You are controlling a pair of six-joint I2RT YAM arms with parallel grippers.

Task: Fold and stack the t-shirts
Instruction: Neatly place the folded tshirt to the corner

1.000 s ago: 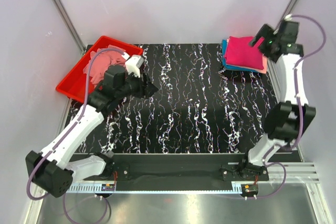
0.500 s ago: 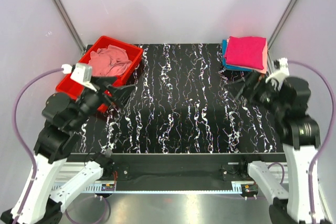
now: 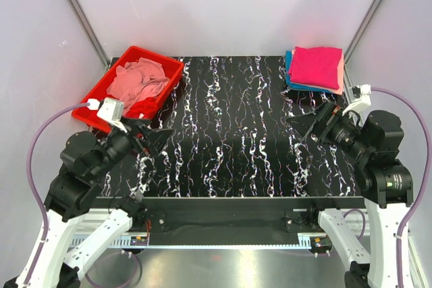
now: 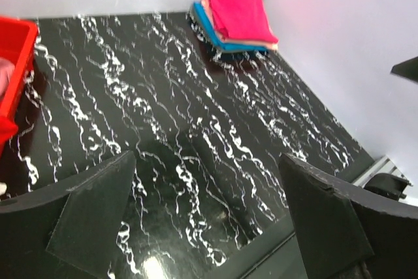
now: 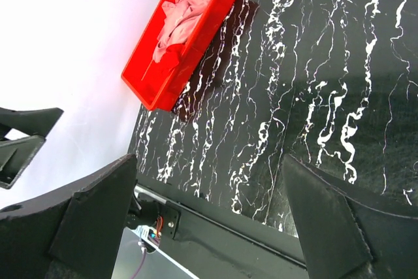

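Over the front of the desk (image 3: 229, 119), the left hand (image 3: 154, 134) hangs above the near left part of the black marbled top. Its fingers are wide apart with nothing between them. The right hand (image 3: 307, 126) hangs over the right side, a little farther in, its fingers also spread and empty. In the far left corner sits a red tray (image 3: 94, 109), set at an angle to the edges. Inside it lies a crumpled heap (image 3: 138, 79) of dusty-pink tee cloth — how many pieces, I cannot tell. In the far right corner lies a folded stack — magenta tee (image 3: 316, 65) on top, teal tee (image 3: 289, 75) and salmon tee (image 3: 341, 72) edges showing beneath.
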